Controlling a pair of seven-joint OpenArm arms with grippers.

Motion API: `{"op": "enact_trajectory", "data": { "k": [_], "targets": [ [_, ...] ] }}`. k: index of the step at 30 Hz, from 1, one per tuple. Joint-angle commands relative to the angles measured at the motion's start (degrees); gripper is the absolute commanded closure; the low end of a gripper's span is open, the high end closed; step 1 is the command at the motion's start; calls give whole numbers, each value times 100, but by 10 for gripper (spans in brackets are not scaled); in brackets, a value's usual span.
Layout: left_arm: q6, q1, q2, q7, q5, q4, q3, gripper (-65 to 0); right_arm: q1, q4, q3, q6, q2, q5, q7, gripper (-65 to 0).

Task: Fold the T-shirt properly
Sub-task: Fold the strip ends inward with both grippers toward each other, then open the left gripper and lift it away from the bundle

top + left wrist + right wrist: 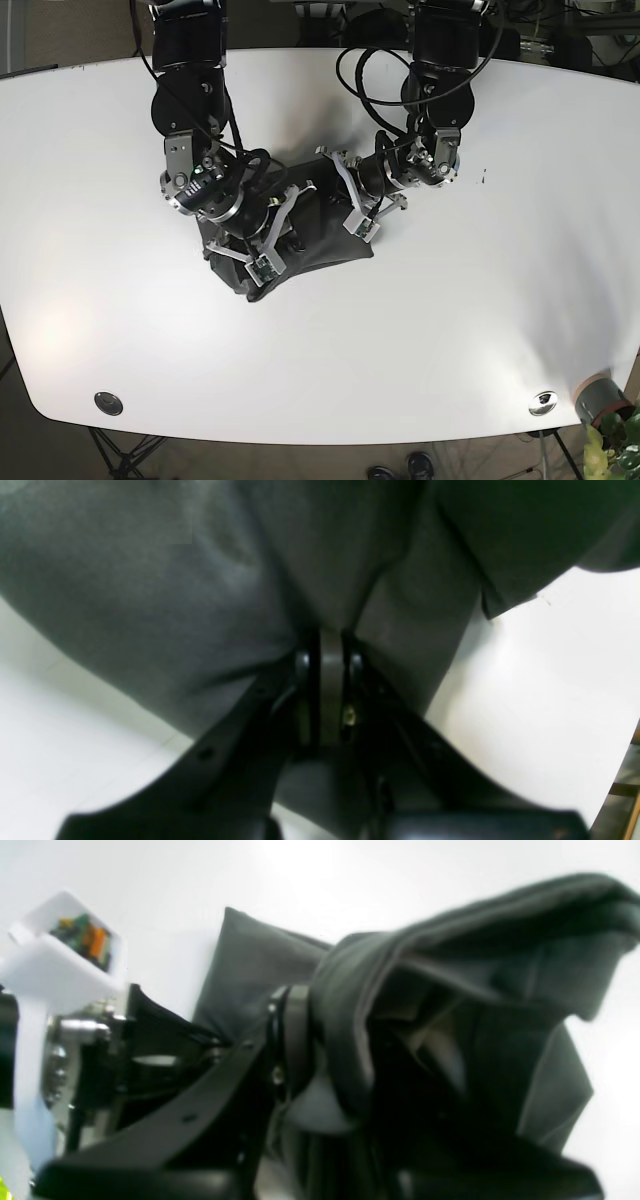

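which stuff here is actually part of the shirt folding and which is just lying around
Part of the job:
- dark grey T-shirt, bunched mid-table
- left hand, shut on the T-shirt
- right hand, shut on the T-shirt

Just lying about:
- round metal fittings near the table's front corners
- plant pot beyond the table's edge

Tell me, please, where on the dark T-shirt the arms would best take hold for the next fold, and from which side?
Probably the outer edges of the T-shirt, each arm coming from its own side, since it lies bunched between them on the table. The left gripper is already shut on a pinched ridge of cloth; the right gripper appears to clamp a thick, layered fold.
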Motion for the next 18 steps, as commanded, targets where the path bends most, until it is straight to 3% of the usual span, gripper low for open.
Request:
{"op": "enact_trajectory", "data": {
  "k": [1,6,9,14,18],
  "targets": [
    [12,-18,-10,158,98,40,8,0,120,101,-85,31,-15,-156,217,-78],
    [12,-18,-10,158,98,40,8,0,111,136,-138,31,-24,-192,217,-314],
    [3,-18,7,158,81,66,8,0,111,136,-182,49,-15,-192,199,-414],
    [3,-18,7,158,46,277,-159,0,103,198,-384,58,20,-192,191,-430],
    [-6,-18,-10,158,-491,497,-423,0,-56,453,-366,58,12,-192,191,-430]
  ]
}}
